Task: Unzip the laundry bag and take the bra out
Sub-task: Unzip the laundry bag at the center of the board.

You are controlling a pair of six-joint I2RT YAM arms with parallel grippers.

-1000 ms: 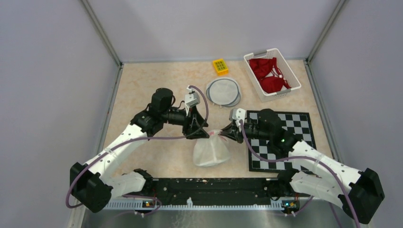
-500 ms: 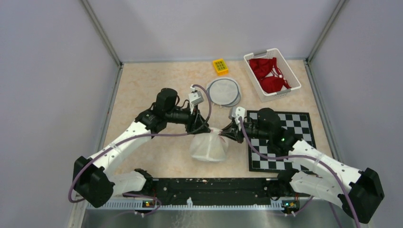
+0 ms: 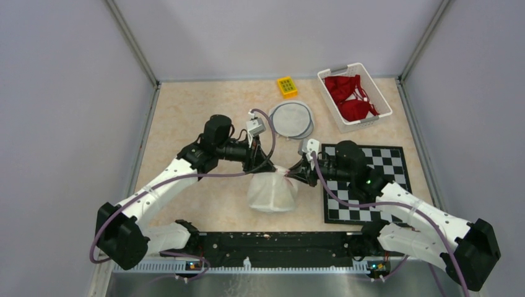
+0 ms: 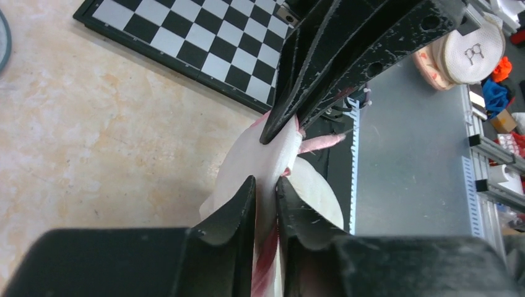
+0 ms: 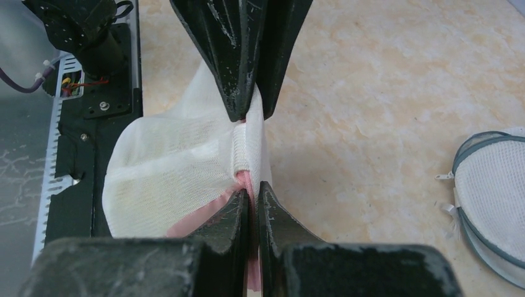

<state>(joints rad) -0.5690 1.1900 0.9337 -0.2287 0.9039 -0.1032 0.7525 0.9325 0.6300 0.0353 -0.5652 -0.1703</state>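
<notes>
The white mesh laundry bag [image 3: 271,192] hangs bunched at the table's front centre, pinched at its top from both sides. My left gripper [image 3: 272,168] comes in from the left, its jaws shut on the bag's white top fold [image 4: 247,161], with a pink strip between them. My right gripper [image 3: 290,175] faces it from the right, shut on the pink edge at the bag's seam [image 5: 246,148]. Tip to tip, the two grippers [image 4: 265,179] [image 5: 252,189] almost touch. Pink shows through the mesh [image 5: 186,229]; I cannot make out the bra itself.
A chessboard [image 3: 377,185] lies under the right arm. At the back stand a white basket [image 3: 342,68] of red garments [image 3: 350,96], a round grey-rimmed mesh bag [image 3: 291,119] and a yellow block [image 3: 286,86]. The black base rail runs along the front.
My left gripper moved right onto the top of the bag and its jaws narrowed onto the fold. The bag shifted slightly left and stayed bunched. The right gripper kept its hold.
</notes>
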